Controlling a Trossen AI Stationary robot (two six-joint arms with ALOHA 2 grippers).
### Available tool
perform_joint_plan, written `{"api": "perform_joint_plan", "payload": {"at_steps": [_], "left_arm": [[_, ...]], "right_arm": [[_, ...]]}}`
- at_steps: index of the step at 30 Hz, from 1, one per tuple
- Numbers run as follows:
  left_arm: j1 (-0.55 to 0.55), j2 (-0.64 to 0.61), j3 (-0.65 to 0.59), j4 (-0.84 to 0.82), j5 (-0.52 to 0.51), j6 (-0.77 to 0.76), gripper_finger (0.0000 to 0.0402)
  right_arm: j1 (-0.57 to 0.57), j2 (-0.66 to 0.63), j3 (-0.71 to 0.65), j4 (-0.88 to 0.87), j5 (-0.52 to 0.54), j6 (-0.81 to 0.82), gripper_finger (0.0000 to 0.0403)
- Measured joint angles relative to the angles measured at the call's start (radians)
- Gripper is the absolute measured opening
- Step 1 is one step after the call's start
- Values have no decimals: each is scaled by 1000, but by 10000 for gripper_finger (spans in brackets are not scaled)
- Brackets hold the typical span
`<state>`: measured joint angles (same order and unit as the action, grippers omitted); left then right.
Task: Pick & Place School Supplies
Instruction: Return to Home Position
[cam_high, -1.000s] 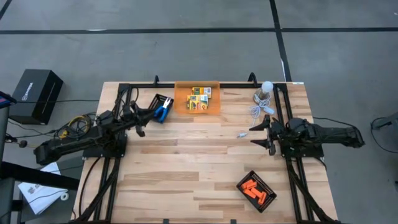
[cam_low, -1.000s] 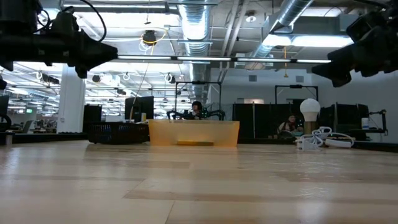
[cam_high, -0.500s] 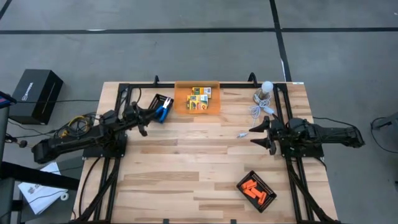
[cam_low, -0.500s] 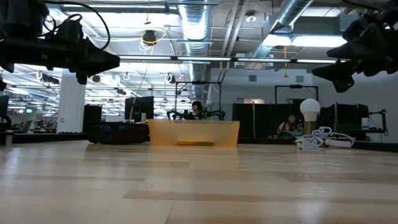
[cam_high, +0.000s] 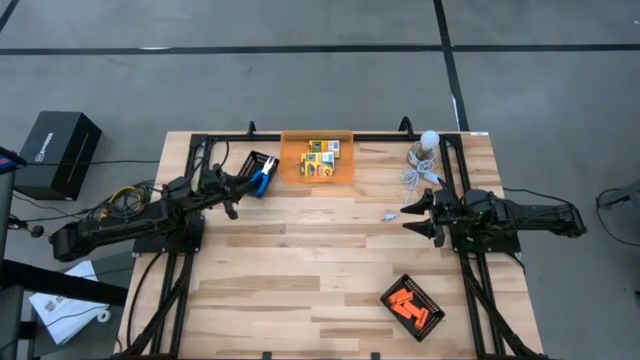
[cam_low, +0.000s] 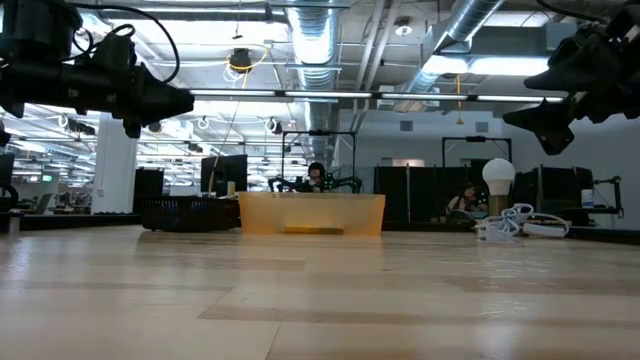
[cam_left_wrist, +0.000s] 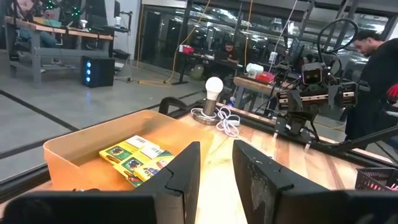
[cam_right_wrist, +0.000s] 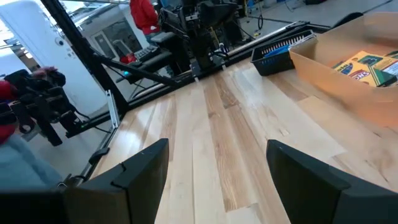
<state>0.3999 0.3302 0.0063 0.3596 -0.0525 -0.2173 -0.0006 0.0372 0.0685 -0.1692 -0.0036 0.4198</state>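
Yellow-and-green crayon boxes (cam_high: 321, 158) (cam_left_wrist: 134, 158) (cam_right_wrist: 367, 65) lie flat in an orange bin (cam_high: 290, 165) at the table's far edge. Blue-handled pliers (cam_high: 262, 180) rest in a black tray left of the bin. Orange sticks (cam_high: 410, 303) lie in a second black tray near the table's near right. My left gripper (cam_high: 232, 195) (cam_left_wrist: 216, 168) hovers above the table just left of the pliers' tray, its fingers a little apart and holding nothing. My right gripper (cam_high: 415, 214) (cam_right_wrist: 217, 174) hovers over the right side, wide open and empty.
A white cable with a round bulb (cam_high: 429, 139) (cam_low: 497, 172) lies at the far right corner. A small pale item (cam_high: 388, 215) sits on the wood just left of my right gripper. Bare wood fills the table's middle (cam_high: 300, 260). People show in the room beyond.
My left gripper has moved a little downward. My right gripper has rolled slightly about its own length. Nothing on the table has moved.
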Motion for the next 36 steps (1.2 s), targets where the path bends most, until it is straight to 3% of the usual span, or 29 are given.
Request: {"api": "perform_joint_plan", "payload": {"at_steps": [6,16,20,36], "left_arm": [[-44,-80,0,1,-2,0,90],[-66,-329,0,5,-2,0,90],[-67,-328,0,77,-4,0,90],[-67,-321,0,76,-3,0,90]], "right_arm": [[0,0,0,0,0,0,260],[0,0,0,0,0,0,260],[0,0,0,0,0,0,260],[0,0,0,2,0,0,260]]}}
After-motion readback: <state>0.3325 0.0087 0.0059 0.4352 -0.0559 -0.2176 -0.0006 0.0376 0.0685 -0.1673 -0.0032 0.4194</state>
